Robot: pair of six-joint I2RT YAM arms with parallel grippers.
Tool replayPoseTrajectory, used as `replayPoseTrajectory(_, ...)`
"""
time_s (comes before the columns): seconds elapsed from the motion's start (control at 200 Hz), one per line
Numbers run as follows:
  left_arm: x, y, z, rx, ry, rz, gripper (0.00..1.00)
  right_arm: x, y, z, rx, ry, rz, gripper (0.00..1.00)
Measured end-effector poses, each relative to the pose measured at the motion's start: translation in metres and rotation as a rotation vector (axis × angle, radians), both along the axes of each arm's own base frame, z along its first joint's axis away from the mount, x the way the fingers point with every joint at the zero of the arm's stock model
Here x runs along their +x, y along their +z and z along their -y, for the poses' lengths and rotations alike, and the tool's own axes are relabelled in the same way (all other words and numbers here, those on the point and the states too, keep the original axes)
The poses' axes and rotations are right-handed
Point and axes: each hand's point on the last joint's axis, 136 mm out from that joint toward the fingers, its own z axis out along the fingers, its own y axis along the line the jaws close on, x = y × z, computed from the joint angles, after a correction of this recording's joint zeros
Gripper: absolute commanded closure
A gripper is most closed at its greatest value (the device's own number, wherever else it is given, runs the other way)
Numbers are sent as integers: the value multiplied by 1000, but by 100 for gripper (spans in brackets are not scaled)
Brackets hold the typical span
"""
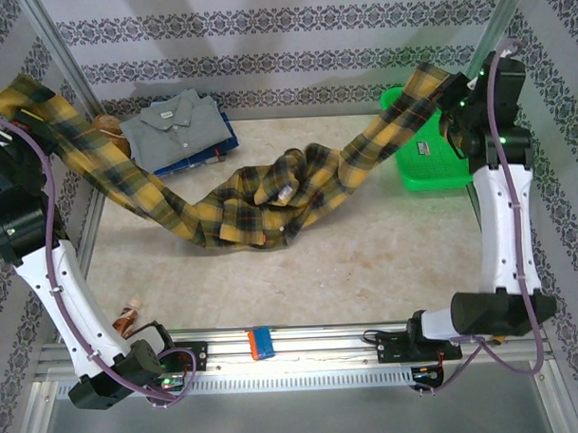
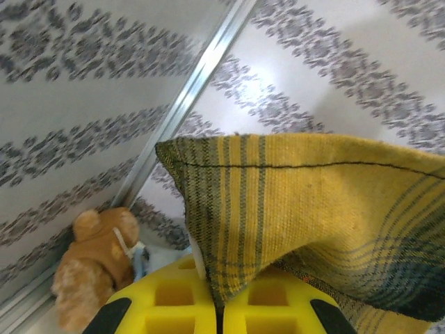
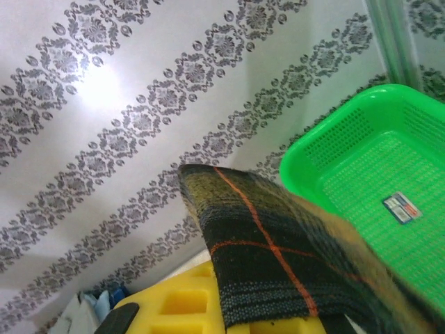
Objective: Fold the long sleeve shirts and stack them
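The plaid shirt point(image 1: 270, 203) stretches as one long band across the table point(image 1: 367, 271), its axis running left to right. Both ends are lifted high and the bunched body sags onto the surface between them. The left gripper point(image 2: 219, 306) is clamped on the left end, the right gripper point(image 3: 268, 323) on the right end. From either claw the body lies inward and below, so neither arm is nearer. The folded grey shirt point(image 1: 177, 125) sits back left.

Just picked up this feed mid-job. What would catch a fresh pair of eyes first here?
The mustard plaid shirt hangs like a hammock between both arms. The left tool is shut on one sleeve at far left and the right tool on the other at far right, while the body sags onto the table. Behind it, a grey shirt lies folded at back left, and a bright green basket sits at back right.
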Motion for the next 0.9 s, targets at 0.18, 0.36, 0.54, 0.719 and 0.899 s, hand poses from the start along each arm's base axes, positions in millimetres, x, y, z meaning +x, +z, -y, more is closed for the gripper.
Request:
replayPoseTrajectory(0.18, -17, -60, -1, -65, 71, -131, 100, -42, -50, 12, -80, -44, -141, 100)
replayPoseTrajectory(0.36, -21, -134, 13, -169, 51, -298, 90, -58, -138, 13, -93, -28, -388, 89)
replayPoseTrajectory(0.54, -8, -210, 59, -252, -80, -540, 11, -69, -193, -2, -111, 39, -574, 30)
replayPoseTrajectory(0.719, -4, -231, 116, -156, -210, -759, 0, -81, -202, -51, -243, 201, -640, 17)
replayPoseTrajectory(0.899, -17, -239, 177, -64, -372, -891, 0, -100, -202, -119, -338, 459, -653, 17)
